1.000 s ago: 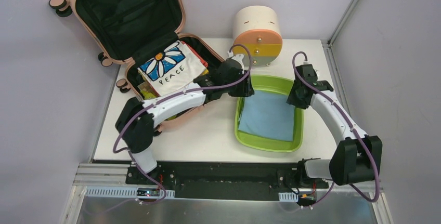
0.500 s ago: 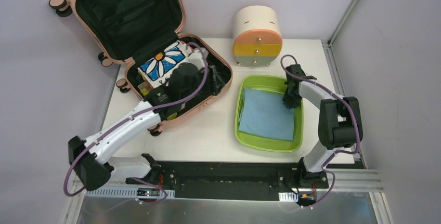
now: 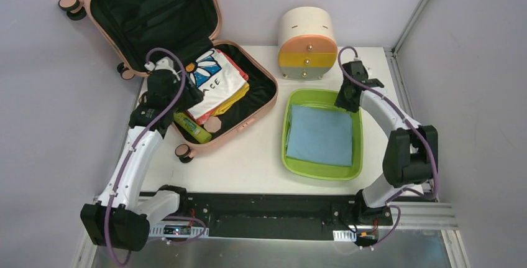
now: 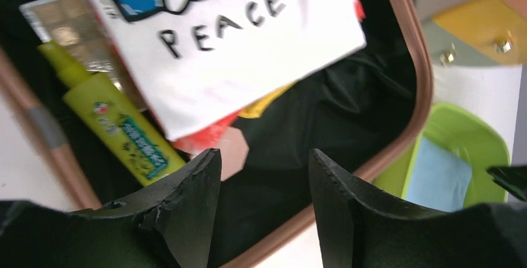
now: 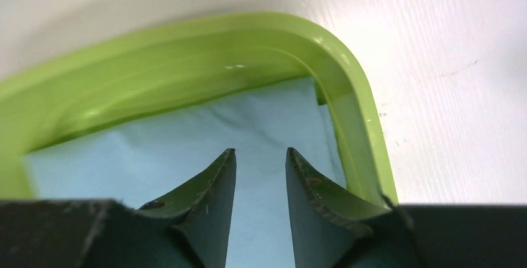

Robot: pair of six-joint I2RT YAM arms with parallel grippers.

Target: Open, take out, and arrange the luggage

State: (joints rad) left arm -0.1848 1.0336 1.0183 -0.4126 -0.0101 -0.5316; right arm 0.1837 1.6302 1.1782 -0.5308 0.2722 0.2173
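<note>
The peach-pink luggage point(image 3: 243, 125) lies open at the table's far left, its black-lined lid point(image 3: 149, 13) standing up against the wall. Inside lie a folded white "PEACE" daisy shirt point(image 3: 214, 78) point(image 4: 248, 50) on top of yellow and red items, a lime-green tube point(image 3: 191, 127) point(image 4: 118, 125) and a small pink round piece point(image 3: 214, 124). My left gripper point(image 3: 180, 97) point(image 4: 264, 162) hovers over the case's left side, open and holding nothing. My right gripper point(image 3: 343, 103) point(image 5: 261, 156) is open above the far right corner of the tray.
A lime-green tray point(image 3: 323, 171) point(image 5: 186, 38) with a folded light-blue cloth point(image 3: 320, 134) point(image 5: 155, 150) sits right of the luggage. A cream round drawer unit point(image 3: 306, 44) stands behind it. Walls close in on the left, back and right.
My left arm has swung from the tray's far-left corner across the luggage to its left side. My right gripper has shifted slightly back to the tray's far right corner.
</note>
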